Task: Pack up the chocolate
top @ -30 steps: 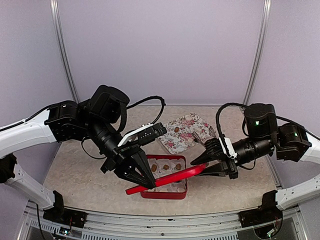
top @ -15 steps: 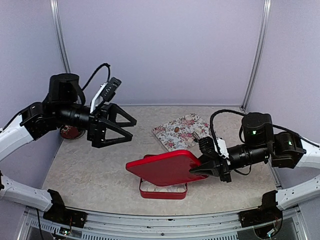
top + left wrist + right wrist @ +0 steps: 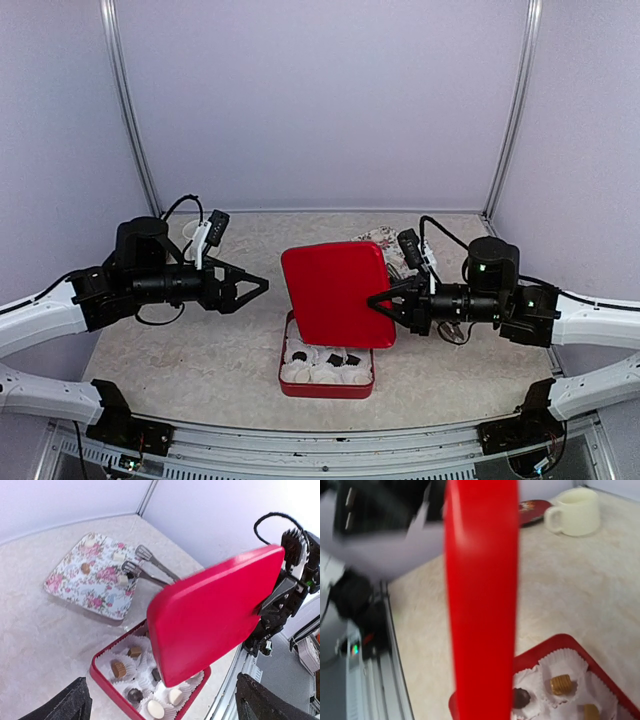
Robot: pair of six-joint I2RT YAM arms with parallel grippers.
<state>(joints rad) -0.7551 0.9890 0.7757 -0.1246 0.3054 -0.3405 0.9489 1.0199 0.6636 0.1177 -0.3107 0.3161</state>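
Chocolate sits in white paper cups inside the red tin, dark and tan pieces both. The tin lies close to the table's near edge, about midway along it. A few more pieces rest on the floral tray toward the far right corner, with metal tongs lying over the tray's right edge.

Room to move? Plenty of bare surface from the tin out to the left edge; the right side is tighter, taken up by the right arm. And there's the obstacle: the red lid stands upright over the tin's far rim, squarely between tray and tin. The right gripper is clamped on its right edge. The left gripper hangs to the left of it, jaws spread wide, holding nothing. By the far left corner sit a white mug and a small dark-red dish (well clear of the action).

What a change in a second: both grippers were at the lid, high over the tin. Now the left one has let go and pulled back, and the lid has swung from nearly flat to vertical, uncovering the cups.
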